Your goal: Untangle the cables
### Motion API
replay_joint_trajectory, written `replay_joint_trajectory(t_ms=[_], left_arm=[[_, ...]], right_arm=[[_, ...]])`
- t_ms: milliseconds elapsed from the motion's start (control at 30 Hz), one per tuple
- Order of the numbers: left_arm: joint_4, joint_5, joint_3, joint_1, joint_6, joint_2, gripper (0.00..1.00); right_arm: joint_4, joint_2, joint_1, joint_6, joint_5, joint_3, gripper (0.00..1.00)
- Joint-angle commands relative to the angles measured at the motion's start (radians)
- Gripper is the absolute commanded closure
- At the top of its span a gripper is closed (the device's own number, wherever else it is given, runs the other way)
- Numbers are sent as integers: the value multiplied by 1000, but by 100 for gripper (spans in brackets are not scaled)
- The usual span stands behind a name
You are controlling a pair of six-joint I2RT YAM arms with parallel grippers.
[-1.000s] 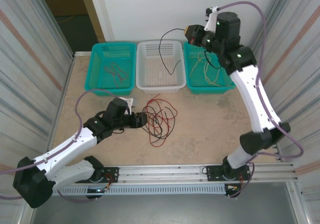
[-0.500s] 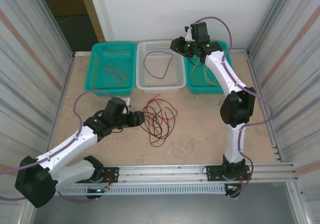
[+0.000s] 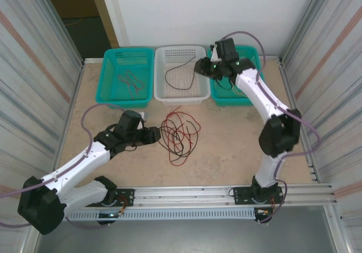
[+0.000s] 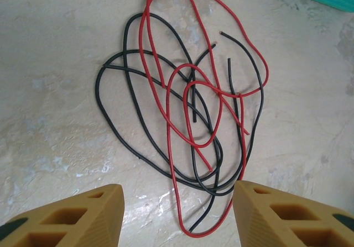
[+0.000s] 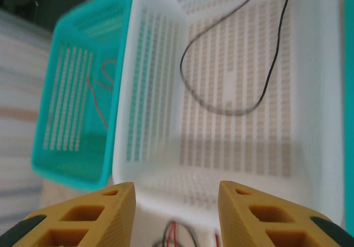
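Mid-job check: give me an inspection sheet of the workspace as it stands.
Surface: beige table, mottled.
Job's things: red and black cables tangled on the table; black cable in the white basket; thin wires in the left teal basket and right teal basket.
Clutter: nothing seen.
Grippers: left gripper open, empty, beside the tangle; right gripper open, empty, over the white basket's right side.
Cables: purple-grey arm cables loop clear of the tangle.
Surroundings: corrugated side walls, white back wall.

black cable [image 5: 229, 113] dropped into white basket [image 3: 180, 98], right jaws parted
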Motion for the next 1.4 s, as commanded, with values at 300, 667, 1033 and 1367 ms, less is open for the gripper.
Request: replay_joint_trajectory(t_ms=[300, 667, 1033, 1367], left_arm=[[12, 35, 18, 9, -56, 16, 50], [-20, 24, -36, 9, -75, -78, 51], [-20, 33, -30, 9, -63, -82, 57], [23, 67, -36, 9, -68, -53, 56]], right_arm=[[66, -135, 343, 173, 274, -527, 52], [-44, 36, 347, 210, 380, -507, 63], [-54, 97, 346, 201, 394, -490, 88], [-138, -49, 424, 186, 491, -477, 100]])
